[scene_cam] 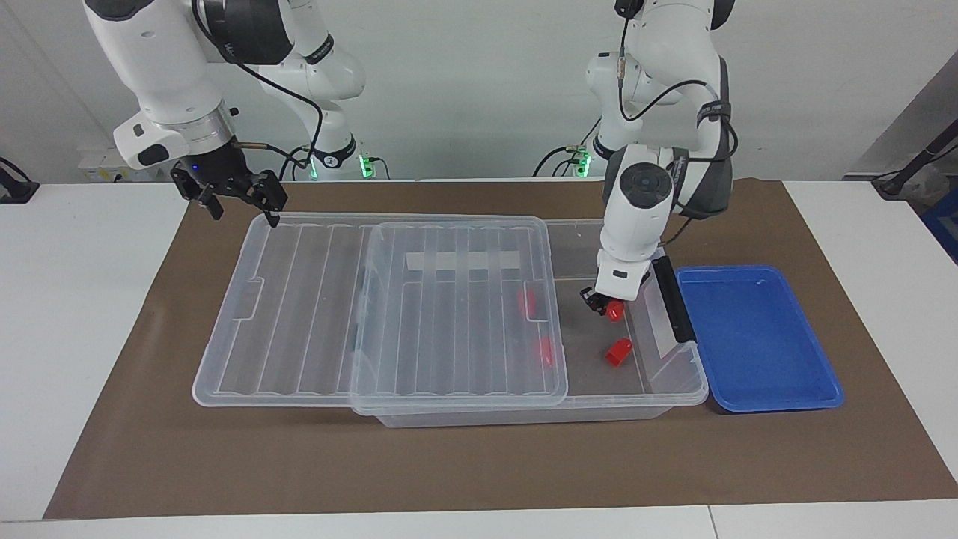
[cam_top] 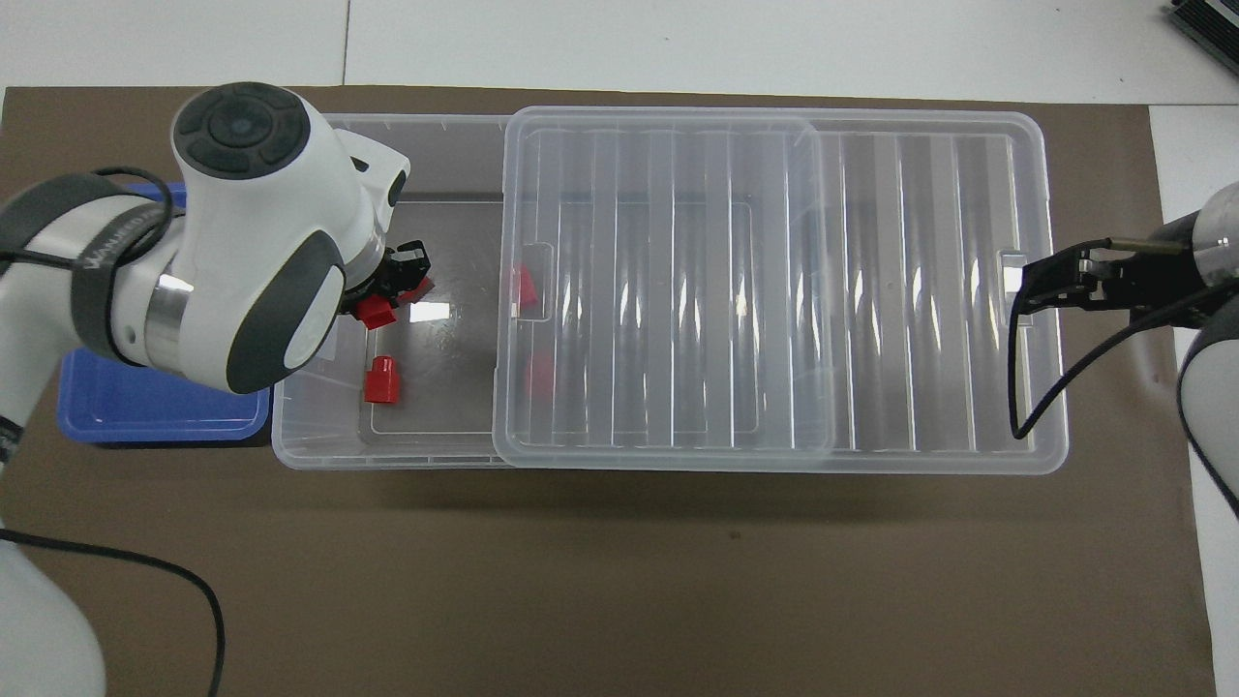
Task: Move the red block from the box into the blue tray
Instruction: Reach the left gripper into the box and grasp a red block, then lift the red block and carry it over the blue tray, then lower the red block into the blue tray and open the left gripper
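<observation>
The left gripper [scene_cam: 608, 306] is clamped on a red block [scene_cam: 614, 310] and hangs over the uncovered end of the box [scene_cam: 677, 382], beside the blue tray [scene_cam: 778, 393]. To do the carry well, it should lift the block clear of the box's black end handle [scene_cam: 671, 298] before crossing to the tray, and let go only low over the tray's floor so the block does not bounce out. The right gripper [scene_cam: 238, 198], fingers spread, waits by the middle of the outer short edge of the slid-back lid [scene_cam: 299, 299] at the box's other end; a second red block [scene_cam: 618, 351] lies loose on the box floor.
</observation>
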